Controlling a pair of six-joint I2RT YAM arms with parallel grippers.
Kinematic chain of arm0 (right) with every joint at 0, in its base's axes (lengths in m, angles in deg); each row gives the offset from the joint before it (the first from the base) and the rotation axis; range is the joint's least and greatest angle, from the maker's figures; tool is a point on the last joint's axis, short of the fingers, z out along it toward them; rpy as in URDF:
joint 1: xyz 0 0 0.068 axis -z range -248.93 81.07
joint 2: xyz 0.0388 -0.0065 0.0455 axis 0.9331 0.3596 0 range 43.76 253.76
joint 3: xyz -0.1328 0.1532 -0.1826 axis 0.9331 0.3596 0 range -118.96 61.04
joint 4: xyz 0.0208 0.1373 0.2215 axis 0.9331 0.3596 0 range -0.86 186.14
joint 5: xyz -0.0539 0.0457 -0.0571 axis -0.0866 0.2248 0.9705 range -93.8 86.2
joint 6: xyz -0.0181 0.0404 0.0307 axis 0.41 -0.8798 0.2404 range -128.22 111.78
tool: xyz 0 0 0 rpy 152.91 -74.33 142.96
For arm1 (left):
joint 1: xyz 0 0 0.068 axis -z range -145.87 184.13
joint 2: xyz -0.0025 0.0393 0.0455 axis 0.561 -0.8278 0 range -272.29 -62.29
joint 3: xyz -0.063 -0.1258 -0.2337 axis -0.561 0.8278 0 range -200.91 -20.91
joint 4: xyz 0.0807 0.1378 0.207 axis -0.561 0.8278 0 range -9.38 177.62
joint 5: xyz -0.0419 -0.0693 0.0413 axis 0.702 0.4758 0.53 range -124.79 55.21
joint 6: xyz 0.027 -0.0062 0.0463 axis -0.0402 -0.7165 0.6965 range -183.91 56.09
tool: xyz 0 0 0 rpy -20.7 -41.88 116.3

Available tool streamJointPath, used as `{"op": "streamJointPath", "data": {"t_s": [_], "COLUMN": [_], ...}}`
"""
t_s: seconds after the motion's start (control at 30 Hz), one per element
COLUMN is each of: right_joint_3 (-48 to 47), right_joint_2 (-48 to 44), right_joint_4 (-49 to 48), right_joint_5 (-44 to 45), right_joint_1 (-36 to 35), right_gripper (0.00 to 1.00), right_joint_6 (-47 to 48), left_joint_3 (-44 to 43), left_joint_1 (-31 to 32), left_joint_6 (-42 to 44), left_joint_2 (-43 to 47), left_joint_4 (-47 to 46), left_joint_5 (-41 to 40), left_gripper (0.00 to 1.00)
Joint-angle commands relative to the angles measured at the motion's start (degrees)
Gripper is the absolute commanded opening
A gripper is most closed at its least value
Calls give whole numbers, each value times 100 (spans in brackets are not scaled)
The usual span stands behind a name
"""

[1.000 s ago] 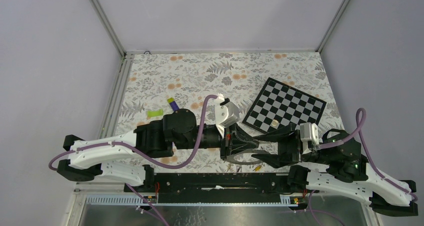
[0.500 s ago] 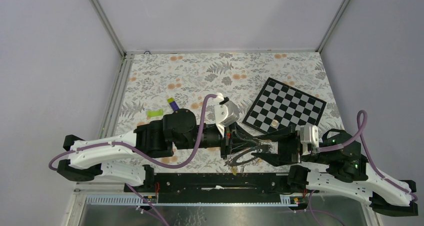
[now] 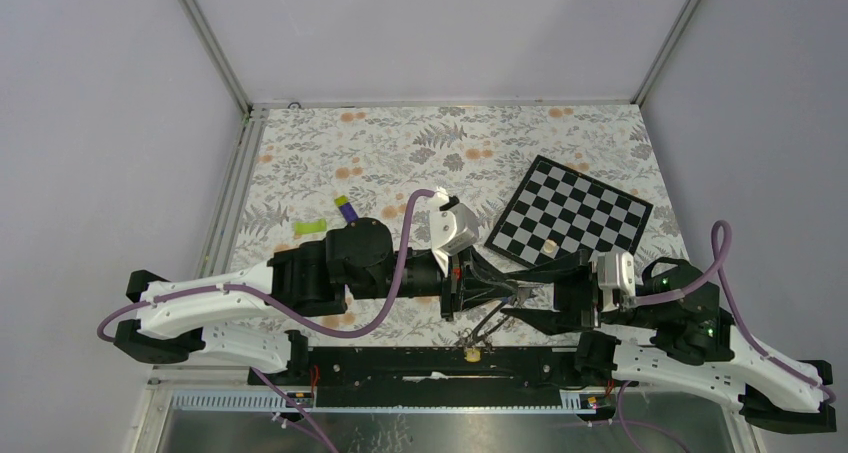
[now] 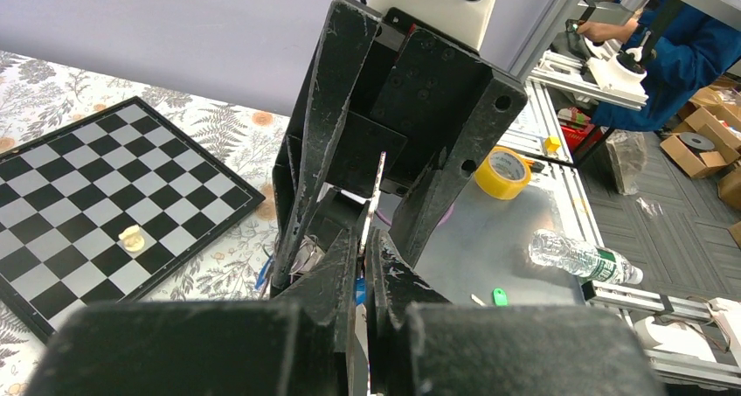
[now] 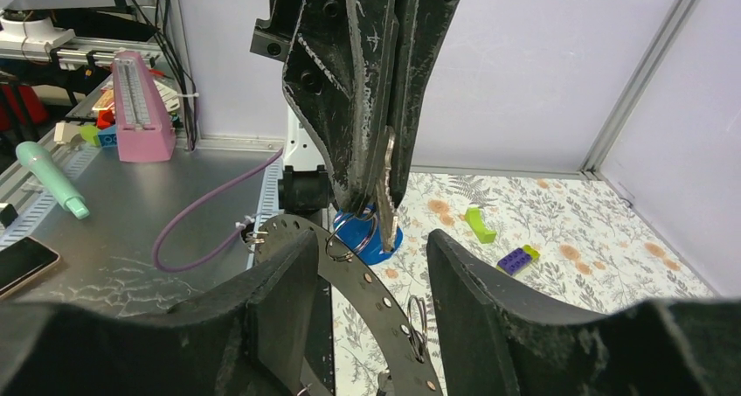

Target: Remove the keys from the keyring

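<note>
The table (image 3: 400,143) wears a floral cloth. Seen from above, the left arm (image 3: 230,298) comes in from 8 o'clock and the right arm (image 3: 700,358) from 4 o'clock. They meet at 6 o'clock, just inside the near edge. The chessboard (image 3: 570,213) lies tilted at 3 o'clock, its near corner beside the left wrist.

The left claw (image 4: 365,243) is pressed together on a thin bright strip, which looks like a silver key (image 5: 387,173). It holds the strip edge-on, nipped between the finger pads. The right claw (image 5: 371,243) faces it with its fingers spread. They stand at 12 and 6 o'clock of the left fingertips and pinch nothing.

The keyring (image 5: 376,289) is off the cloth. It hangs under the left fingertips as a dark flat arc dotted with holes. In the right wrist view it runs from 10 o'clock down to 5 o'clock through the gap between the right fingers. I cannot tell whether it touches them. From above it shows only as a thin line slanting toward 7 o'clock from the claws.

A small split ring (image 5: 418,313) sits on the arc. A blue tag (image 5: 391,239) hangs just behind the silver key. The other keys are too bunched to tell apart.

A green block (image 3: 310,226) and a purple block (image 3: 347,209) lie at 9 o'clock, well apart from the claws. A pale chess piece (image 3: 549,245) stands on the near edge of the board.
</note>
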Motion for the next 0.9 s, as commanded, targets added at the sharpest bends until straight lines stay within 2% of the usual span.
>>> {"op": "streamJointPath", "data": {"t_s": [0.0, 0.17, 0.33, 0.47, 0.87], "right_joint_3": [-151, -163, -158, -156, -142], "right_joint_2": [128, 167, 149, 140, 96], "right_joint_4": [-302, -287, -334, -378, -464], "right_joint_5": [-143, -245, -332, -351, -336], "right_joint_1": [-19, -18, -18, -18, -19], "right_gripper": [57, 53, 43, 32, 29], "right_joint_6": [32, -41, -161, -279, -556], "left_joint_3": [-280, -283, -282, -300, -318], "left_joint_1": [-10, -10, -10, -10, -10], "left_joint_6": [-64, -71, -86, -88, -32], "left_joint_2": [83, 67, 62, 60, 22], "left_joint_4": [-521, -526, -526, -518, -440], "left_joint_5": [184, 210, 250, 248, 244], "left_gripper": [0, 0, 0, 0, 0]}}
